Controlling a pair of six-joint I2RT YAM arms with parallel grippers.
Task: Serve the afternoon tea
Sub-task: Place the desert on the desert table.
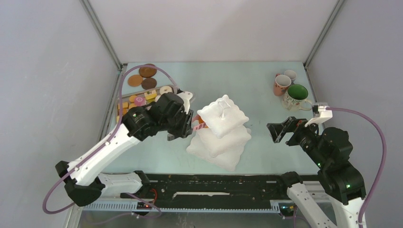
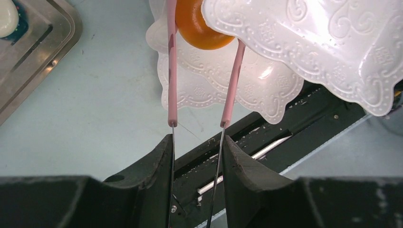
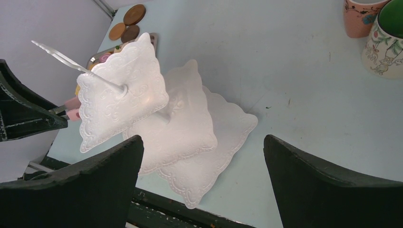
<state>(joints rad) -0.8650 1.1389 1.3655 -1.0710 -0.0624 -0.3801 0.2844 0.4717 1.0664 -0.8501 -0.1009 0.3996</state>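
- L arm: left gripper (image 2: 197, 142) clenched on pink tongs (image 2: 171, 71); the tongs' thin metal shanks pass btw. its fingers.
- Tong tips pinch one orange biscuit (image 2: 199, 28). It is part-hidden under the top-tier edge of the stand (image 2: 309, 47) and sits above a lower tier. Contact w/ that tier: cannot tell.
- Top view: stand is at centre of tabletop (image 1: 214, 80), upright, three white wavy tiers. Left gripper is just beside it at its 9 o'clock.
- R arm: right gripper (image 1: 281, 130) released, jaws wide, nothing in them. It is at stand's 3 o'clock, apart from it.
- Mugs are grouped at stand's 2 o'clock, well apart from it: pink mug (image 1: 282, 84), small pale mug (image 1: 290, 75) beyond it, green-inside mug (image 1: 297, 97) nearest the arms.
- Three brown coasters (image 1: 148, 71) lie on the tabletop at stand's 10 o'clock, far-left corner.
- Grey tray (image 2: 43, 57) is at 9–10 o'clock, just on the near side of the coasters. It holds a white donut (image 1: 166, 90), pink donut (image 1: 139, 100), yellow cakes (image 1: 151, 96) and orange pcs.
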